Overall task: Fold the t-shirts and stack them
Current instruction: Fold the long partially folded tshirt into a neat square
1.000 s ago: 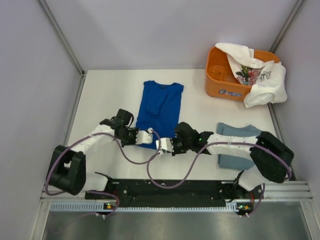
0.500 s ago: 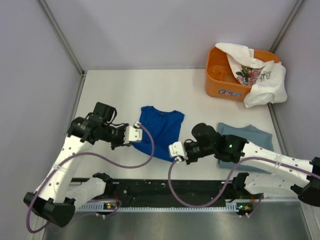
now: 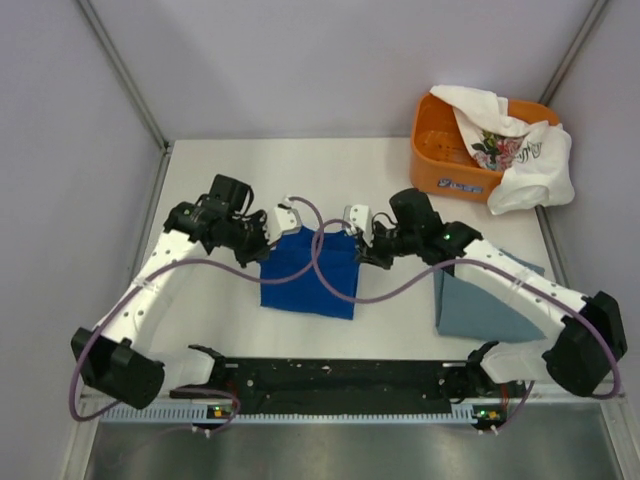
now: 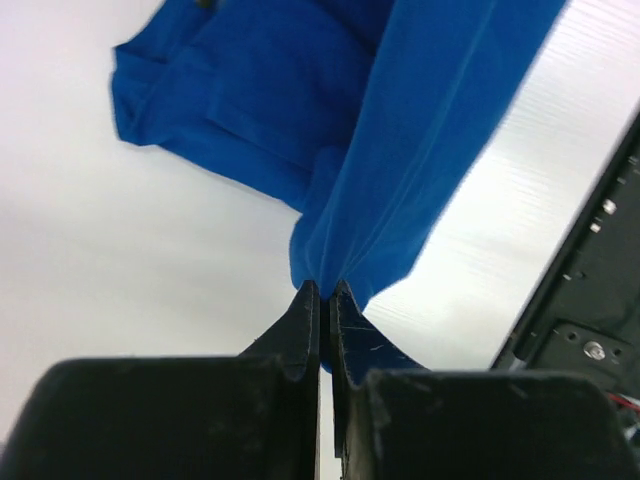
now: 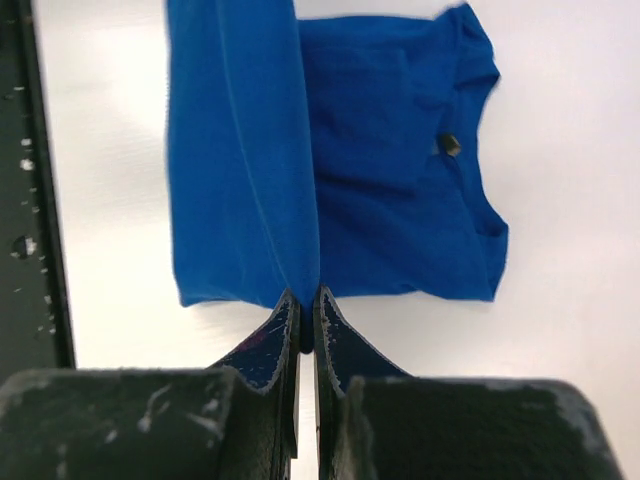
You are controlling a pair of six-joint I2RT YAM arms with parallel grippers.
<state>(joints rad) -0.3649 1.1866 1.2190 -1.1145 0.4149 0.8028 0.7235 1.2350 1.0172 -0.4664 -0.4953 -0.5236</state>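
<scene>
The royal-blue t-shirt (image 3: pixel 310 272) lies mid-table, its near half lifted and carried over its far half. My left gripper (image 3: pixel 283 212) is shut on its left corner, pinched between the pads in the left wrist view (image 4: pixel 325 290). My right gripper (image 3: pixel 352 222) is shut on its right corner, seen in the right wrist view (image 5: pixel 305 295). The blue cloth hangs from both grips over the folded part (image 5: pixel 400 190). The folded grey-blue t-shirt (image 3: pixel 480 305) lies at the right. The white floral t-shirt (image 3: pixel 520 150) drapes over the basket.
The orange plastic basket (image 3: pixel 440 160) stands at the back right. The black arm-base rail (image 3: pixel 340 380) runs along the near edge. Purple cables loop over the blue shirt. Walls close in the table on the left, right and back.
Both grippers have carried the blue shirt's near edge up and toward the back, folding it in half. The right arm now crosses over the grey-blue shirt.
</scene>
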